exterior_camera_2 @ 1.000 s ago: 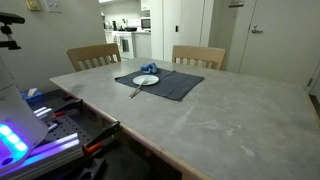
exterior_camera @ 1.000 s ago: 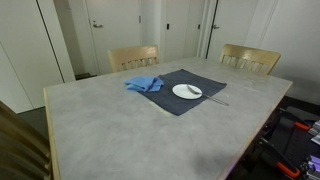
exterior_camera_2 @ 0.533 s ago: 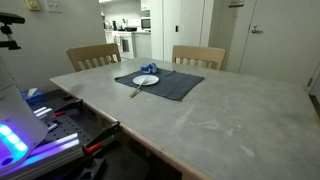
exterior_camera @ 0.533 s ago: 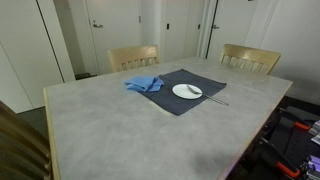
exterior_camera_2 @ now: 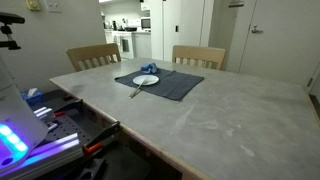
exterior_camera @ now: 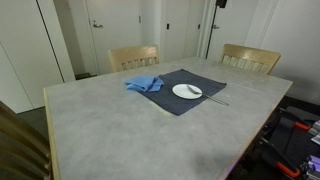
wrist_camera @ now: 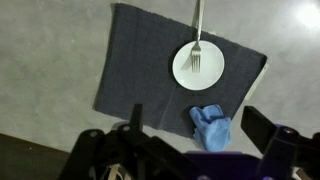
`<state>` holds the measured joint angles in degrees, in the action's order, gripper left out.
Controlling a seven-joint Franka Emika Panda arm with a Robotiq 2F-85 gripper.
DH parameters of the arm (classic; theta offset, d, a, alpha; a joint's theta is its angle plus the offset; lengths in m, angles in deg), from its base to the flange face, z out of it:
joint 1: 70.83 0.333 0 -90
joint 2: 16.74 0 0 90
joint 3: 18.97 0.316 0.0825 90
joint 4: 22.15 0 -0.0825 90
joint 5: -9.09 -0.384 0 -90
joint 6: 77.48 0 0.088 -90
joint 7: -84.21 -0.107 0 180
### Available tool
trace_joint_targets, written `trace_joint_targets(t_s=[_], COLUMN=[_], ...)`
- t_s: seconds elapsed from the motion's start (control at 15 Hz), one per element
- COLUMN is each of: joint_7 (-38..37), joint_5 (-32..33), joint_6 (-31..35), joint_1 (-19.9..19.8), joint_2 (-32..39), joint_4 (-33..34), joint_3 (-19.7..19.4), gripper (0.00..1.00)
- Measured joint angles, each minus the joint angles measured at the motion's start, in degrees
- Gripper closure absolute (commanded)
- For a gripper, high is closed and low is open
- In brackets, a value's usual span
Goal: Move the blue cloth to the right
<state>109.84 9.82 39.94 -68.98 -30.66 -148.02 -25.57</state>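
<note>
On the pale grey marbled surface, a crumpled blue cloth overlaps the left corner of a dark grey rectangular placemat, then comes a round white plate with a metal fork, while the tool above seems spread wide and empty.

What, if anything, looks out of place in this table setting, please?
The blue cloth lies crumpled, straddling the edge of the dark placemat rather than folded. The fork rests tines on the plate, handle sticking out past the mat. Nothing looks spilled or broken.
</note>
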Motion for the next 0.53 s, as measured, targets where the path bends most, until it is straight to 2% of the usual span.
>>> trace_joint_targets(t_s=[0.53], joint_7=[1.3], joint_5=[-9.4], joint_6=[9.1], joint_1=[1.5], joint_2=[11.2], joint_4=[4.2], joint_3=[2.5], gripper=[0.0])
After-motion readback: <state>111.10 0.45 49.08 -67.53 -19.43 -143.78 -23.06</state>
